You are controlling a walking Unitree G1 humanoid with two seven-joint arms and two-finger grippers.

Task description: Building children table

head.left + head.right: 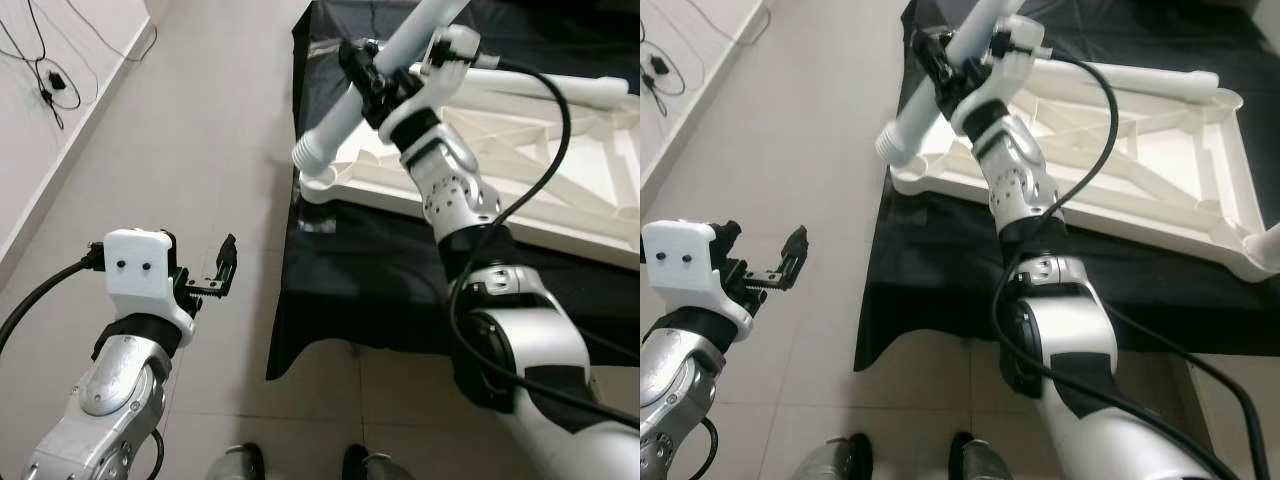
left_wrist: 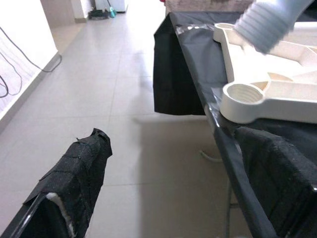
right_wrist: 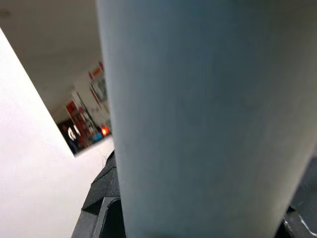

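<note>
A white plastic tabletop (image 1: 520, 170) lies upside down on a black-covered table (image 1: 380, 270), ribs facing up. Its near left corner has a round threaded socket (image 2: 243, 94). My right gripper (image 1: 372, 78) is shut on a white table leg (image 1: 375, 75) that slants down leftwards. The leg's threaded end (image 1: 308, 152) hangs just above that corner socket (image 1: 318, 183). Another white leg (image 1: 560, 88) lies along the far side of the tabletop. My left gripper (image 1: 222, 272) is open over the floor, left of the table, holding nothing.
Pale tiled floor (image 1: 200, 150) spreads to the left of the table. Black cables (image 1: 45, 75) lie by the white wall at the far left. The black cloth (image 2: 178, 74) hangs down over the table's left side. My feet (image 1: 245, 462) show at the bottom.
</note>
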